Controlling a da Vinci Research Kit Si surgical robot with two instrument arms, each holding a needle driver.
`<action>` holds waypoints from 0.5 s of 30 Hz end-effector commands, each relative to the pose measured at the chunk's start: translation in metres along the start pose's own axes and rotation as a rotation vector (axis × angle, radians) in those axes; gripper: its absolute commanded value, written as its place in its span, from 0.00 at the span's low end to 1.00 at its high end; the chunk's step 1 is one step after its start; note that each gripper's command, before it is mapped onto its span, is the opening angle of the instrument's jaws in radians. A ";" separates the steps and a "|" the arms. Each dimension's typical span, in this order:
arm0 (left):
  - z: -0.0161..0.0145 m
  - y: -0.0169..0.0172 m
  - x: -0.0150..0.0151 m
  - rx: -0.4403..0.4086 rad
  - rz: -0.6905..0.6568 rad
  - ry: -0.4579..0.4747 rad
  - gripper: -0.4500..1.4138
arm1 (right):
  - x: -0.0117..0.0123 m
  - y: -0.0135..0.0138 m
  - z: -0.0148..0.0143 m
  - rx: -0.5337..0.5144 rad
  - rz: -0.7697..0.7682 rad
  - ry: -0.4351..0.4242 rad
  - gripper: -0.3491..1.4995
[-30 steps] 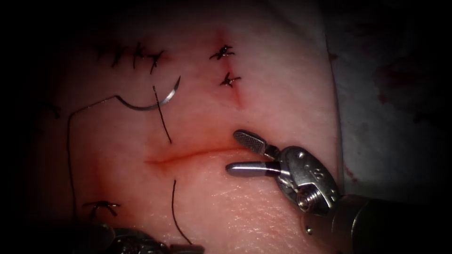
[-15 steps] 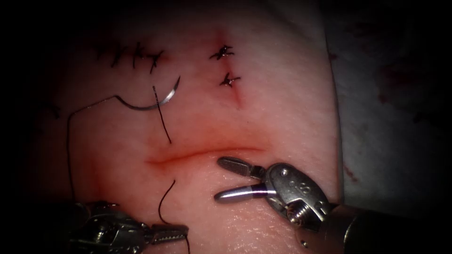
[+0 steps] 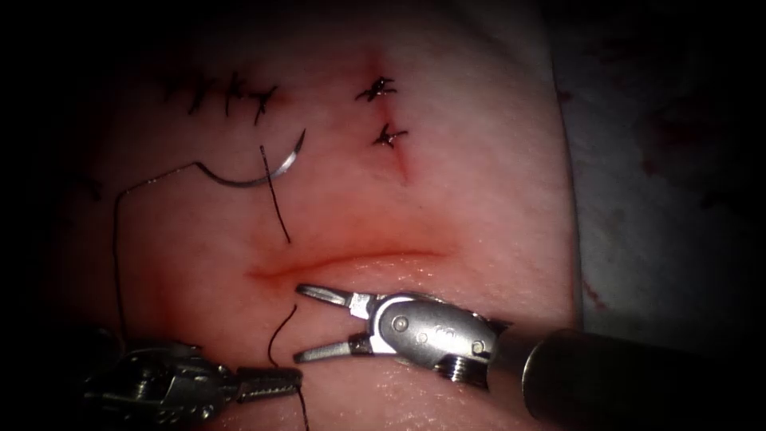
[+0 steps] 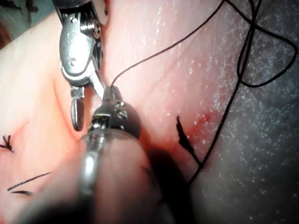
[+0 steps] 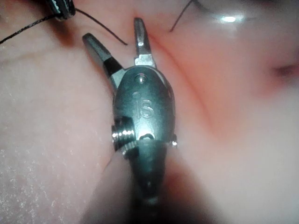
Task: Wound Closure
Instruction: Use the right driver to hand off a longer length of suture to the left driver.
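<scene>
Several finished stitches sit on the tissue well beyond both tools, but the cut itself lies unclosed, with a thread entering on its far side and coming out again on the near side, so by my reading one pass across it is made and its knot and further stitches are left. The right tool hangs just on the near side of the cut with its jaws wide apart and holding nothing; the thread coming out on the near side lies at its tips. The left tool sits near those tips, its jaws closed on that thread. The needle lies loose on the tissue, well away from both sets of jaws on the far side of the cut, not in the tissue. Its long axis runs roughly along the cut, the curve bellied toward the tools, the point turned up and away from them, the tail trailing thread toward the left.
</scene>
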State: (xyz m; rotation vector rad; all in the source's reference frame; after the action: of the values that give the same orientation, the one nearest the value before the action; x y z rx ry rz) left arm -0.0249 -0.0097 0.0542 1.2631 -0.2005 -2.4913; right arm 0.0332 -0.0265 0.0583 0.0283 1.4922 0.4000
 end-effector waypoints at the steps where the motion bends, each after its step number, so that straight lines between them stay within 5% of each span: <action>1: 0.0009 0.0000 -0.0003 0.001 0.001 0.001 0.00 | -0.0003 0.0000 0.0012 0.009 -0.027 0.016 0.88; 11: 0.0010 -0.0002 -0.0002 0.001 -0.002 -0.001 0.00 | 0.0002 -0.0009 0.0027 0.041 -0.104 0.048 0.88; 15: 0.0010 -0.0001 0.0000 0.002 -0.002 -0.003 0.00 | 0.0004 -0.0011 0.0034 0.038 -0.116 0.046 0.77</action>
State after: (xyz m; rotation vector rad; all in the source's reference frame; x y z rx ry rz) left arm -0.0252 -0.0097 0.0542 1.2597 -0.2006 -2.4975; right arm 0.0358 -0.0268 0.0575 -0.0390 1.5353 0.2828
